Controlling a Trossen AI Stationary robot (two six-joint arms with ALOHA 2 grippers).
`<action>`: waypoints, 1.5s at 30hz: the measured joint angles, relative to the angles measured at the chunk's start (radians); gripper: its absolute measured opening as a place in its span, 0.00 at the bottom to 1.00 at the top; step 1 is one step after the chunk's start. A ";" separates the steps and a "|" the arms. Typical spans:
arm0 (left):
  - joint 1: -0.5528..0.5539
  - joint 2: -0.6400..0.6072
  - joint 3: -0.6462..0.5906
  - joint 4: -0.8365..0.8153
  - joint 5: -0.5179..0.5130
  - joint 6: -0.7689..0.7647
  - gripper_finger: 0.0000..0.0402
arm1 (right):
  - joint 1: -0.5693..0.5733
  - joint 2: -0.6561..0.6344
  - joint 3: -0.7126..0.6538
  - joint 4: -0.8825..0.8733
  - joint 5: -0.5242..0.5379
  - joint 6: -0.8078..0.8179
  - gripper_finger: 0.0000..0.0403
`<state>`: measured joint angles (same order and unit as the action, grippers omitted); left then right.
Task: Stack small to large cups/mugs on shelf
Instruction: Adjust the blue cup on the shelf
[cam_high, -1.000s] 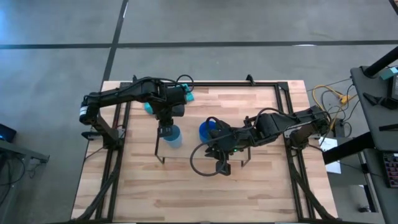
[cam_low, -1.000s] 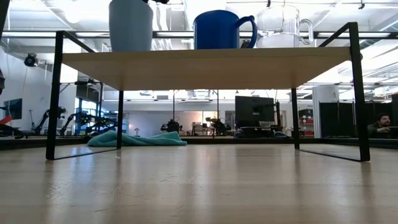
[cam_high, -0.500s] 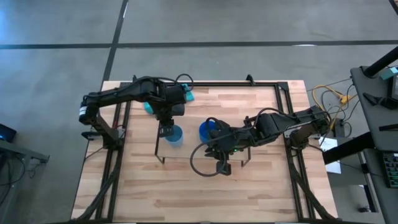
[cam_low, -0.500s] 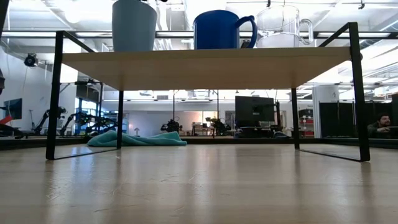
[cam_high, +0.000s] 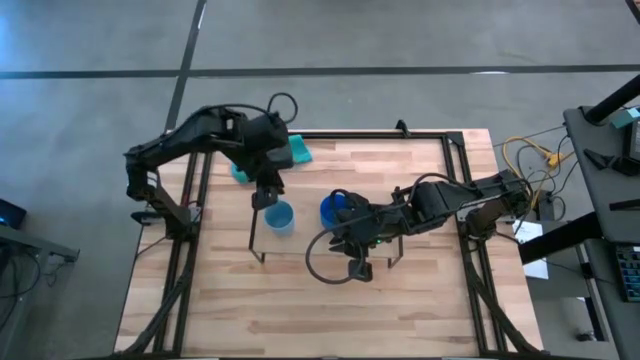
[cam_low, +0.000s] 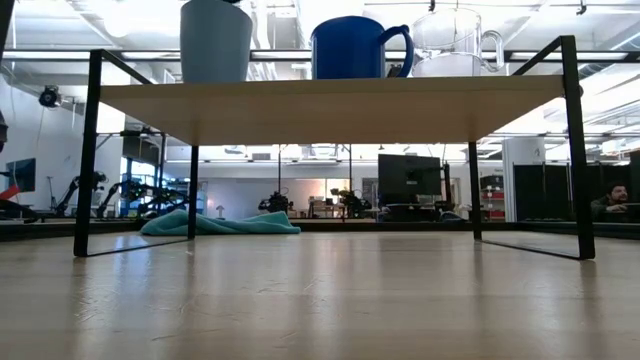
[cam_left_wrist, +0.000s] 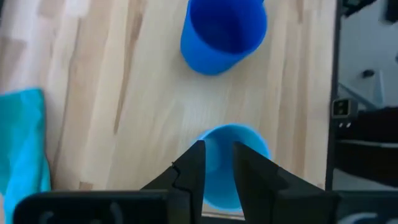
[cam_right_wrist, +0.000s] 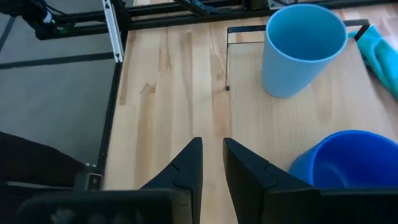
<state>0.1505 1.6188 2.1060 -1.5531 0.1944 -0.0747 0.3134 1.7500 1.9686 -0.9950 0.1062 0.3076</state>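
The desk is pale wood in butcher-block strips, smooth with a low sheen, framed in matt black metal. The shelf is a light, matt wooden board on thin black wire legs. On it the light-blue cup looks matt and smooth, the dark-blue mug glossier, the glass cup clear and shiny. At about ten o'clock on the desk lies a soft teal cloth. The floor is dull grey concrete.
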 joint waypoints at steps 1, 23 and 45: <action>0.000 0.000 0.017 0.000 0.000 -0.001 0.16 | -0.002 0.000 0.000 -0.002 0.005 -0.015 0.15; 0.000 -0.006 0.162 0.004 0.000 0.012 0.16 | -0.093 0.001 -0.093 -0.124 0.094 -0.111 0.15; 0.000 -0.007 0.161 0.008 -0.016 0.033 0.16 | -0.116 0.002 -0.141 -0.121 0.070 -0.210 0.28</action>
<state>0.1505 1.6119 2.2669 -1.5454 0.1780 -0.0414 0.1974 1.7523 1.8276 -1.1156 0.1761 0.0977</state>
